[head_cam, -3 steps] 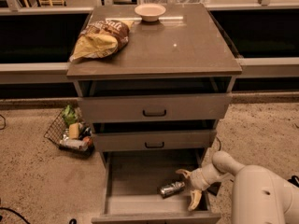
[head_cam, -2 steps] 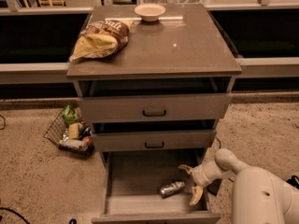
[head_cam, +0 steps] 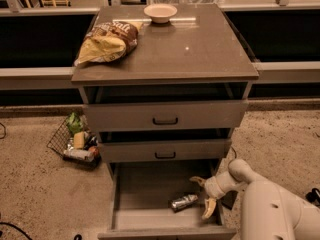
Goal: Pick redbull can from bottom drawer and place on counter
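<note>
My gripper point(head_cam: 203, 196) is down inside the bottom drawer point(head_cam: 150, 184), on the right side; its two fingers point(head_cam: 209, 209) are spread wide apart and hold nothing. The redbull can point(head_cam: 183, 202) lies on its side on the drawer floor, just beside my gripper, to its left. Since a moment ago my gripper has only shifted a tiny bit, and the can has not moved at all; so I think I am still lining up. I have not grabbed it yet; I need to slide my fingers around it and squeeze. The counter point(head_cam: 200, 54) has bare room for it, next to the chip bag point(head_cam: 107, 41) and the bowl point(head_cam: 160, 12).
</note>
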You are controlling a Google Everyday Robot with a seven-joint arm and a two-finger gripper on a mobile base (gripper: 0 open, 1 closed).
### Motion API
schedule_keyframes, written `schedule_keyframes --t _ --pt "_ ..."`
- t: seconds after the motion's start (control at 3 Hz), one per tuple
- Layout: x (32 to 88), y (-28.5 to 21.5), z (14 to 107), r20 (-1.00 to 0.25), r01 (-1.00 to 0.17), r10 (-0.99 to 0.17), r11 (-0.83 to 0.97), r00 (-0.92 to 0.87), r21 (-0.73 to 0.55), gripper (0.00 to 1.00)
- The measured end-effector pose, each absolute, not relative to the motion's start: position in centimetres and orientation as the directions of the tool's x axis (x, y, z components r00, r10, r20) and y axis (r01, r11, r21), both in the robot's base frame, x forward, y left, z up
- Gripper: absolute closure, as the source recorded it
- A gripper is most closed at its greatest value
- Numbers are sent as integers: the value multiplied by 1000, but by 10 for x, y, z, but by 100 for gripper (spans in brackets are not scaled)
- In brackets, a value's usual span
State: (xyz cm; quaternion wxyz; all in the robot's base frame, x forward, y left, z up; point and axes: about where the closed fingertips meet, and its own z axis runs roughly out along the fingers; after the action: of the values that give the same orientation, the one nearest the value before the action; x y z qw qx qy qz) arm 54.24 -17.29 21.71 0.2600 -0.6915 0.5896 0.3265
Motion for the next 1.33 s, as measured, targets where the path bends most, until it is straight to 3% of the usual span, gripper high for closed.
schedule_keyframes --t 1.0,1.33 --pt "561 -152 168 -787 -981 -616 -169 26 100 0" --pt "560 -143 153 -785 -977 -620 -170 7 126 16"
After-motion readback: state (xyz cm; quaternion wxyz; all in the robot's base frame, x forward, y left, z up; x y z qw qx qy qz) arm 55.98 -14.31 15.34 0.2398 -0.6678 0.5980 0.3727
